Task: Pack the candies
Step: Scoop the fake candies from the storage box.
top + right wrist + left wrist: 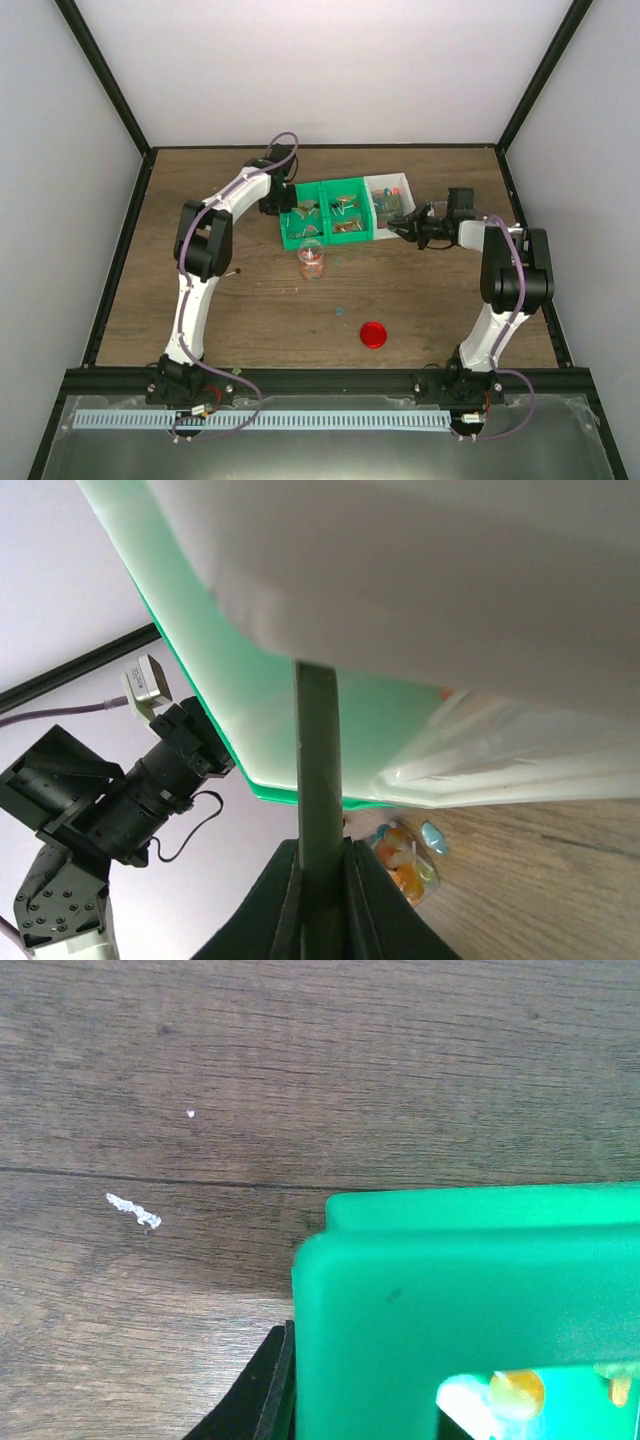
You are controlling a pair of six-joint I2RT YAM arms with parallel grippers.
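Wood-grain tabletop (pixel 200 300) fills the floor of a white-walled booth (pixel 320 70), and the work sits toward its far side (well away from my bases). Most of the small wrapped candies (pixel 345 222), gold-brown and orange with a few brighter ones, lie in the green plastic bin with two compartments (pixel 330 240) and in the white plastic bin (pixel 400 180) touching its right side. My left gripper (pixel 283 208) is at the green bin's left end; my wrist view shows one black finger (pixel 265 1390) flat against the outside of its wall, so I judge the jaws pinched on that wall. My right gripper (pixel 405 228) is at the white bin's right end, its two fingers clamped on a thin upright wall of that bin. From that wrist I see the bins' walls with a few sweets low against the wood beyond, though I cannot tell whether those are loose or in a container. The small clear plastic jar (pixel 311 258) stands just in front of the green bin and already holds a little colour, so I reckon packing has begun but is far from done. The round red lid (pixel 373 334) lies apart, nearer my bases, so capping is not yet done, and the bulk of the sweets remain to be moved.
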